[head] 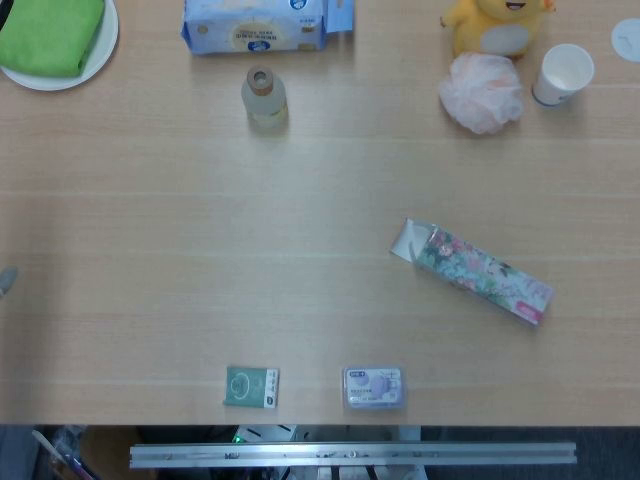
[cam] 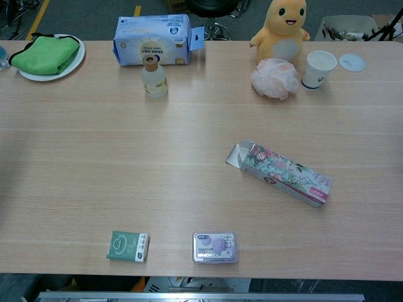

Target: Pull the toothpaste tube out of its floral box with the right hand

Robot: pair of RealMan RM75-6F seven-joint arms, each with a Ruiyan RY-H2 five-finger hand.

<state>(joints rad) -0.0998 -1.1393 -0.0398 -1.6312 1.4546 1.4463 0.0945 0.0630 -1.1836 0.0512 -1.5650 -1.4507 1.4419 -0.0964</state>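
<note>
Since neither hand shows in either view, their state cannot be told, and the floral box (head: 482, 274) lies right of centre, flap open, untouched, every step remaining.

A light wood-grain desk (cam: 126, 157) filled both views under even, diffuse light. Beyond its far edge lay grey floor (cam: 94, 16) with a yellow marking (cam: 136, 11) and a dark chair base (cam: 217, 9). A metal rail (head: 350, 455) ran along the near edge.
</note>
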